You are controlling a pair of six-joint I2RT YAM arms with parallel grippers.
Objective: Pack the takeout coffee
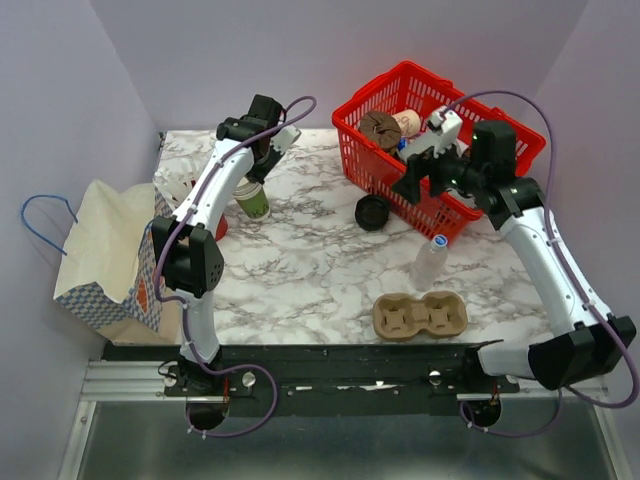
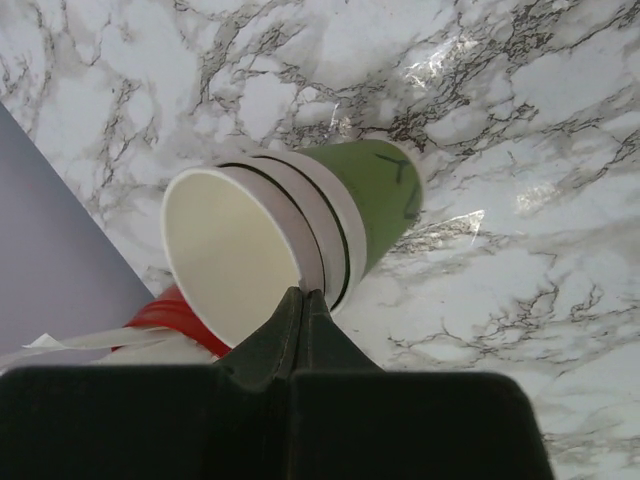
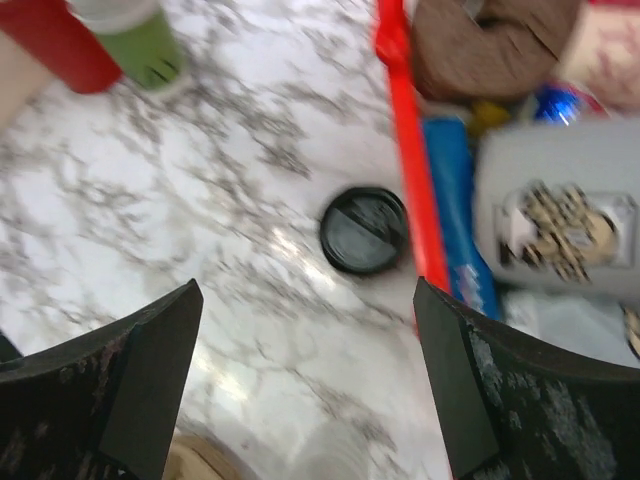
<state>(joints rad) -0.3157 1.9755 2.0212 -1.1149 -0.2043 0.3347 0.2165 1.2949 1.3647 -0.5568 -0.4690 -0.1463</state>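
The left hand (image 1: 260, 178) is clamped on the rim of the olive-green paper cup (image 1: 258, 203), which hangs unlidded over the left part of the marble-pattern counter (image 1: 310, 260), just beside a red cup (image 1: 220, 228).

The left wrist view shows the grip. The fingers (image 2: 285, 330) are pressed together, one inside the cream interior and one outside.

The round black plastic lid (image 1: 371, 212) lies flat on the counter, against the red plastic basket (image 1: 370, 165).

The right wrist view shows the right hand (image 3: 305, 288) spread wide and empty, above the lid (image 3: 364, 230).

The top view shows:
- a clear plastic bottle (image 1: 428, 262)
- a brown cardboard cup carrier (image 1: 420, 315)
- a patterned paper bag (image 1: 100, 250)
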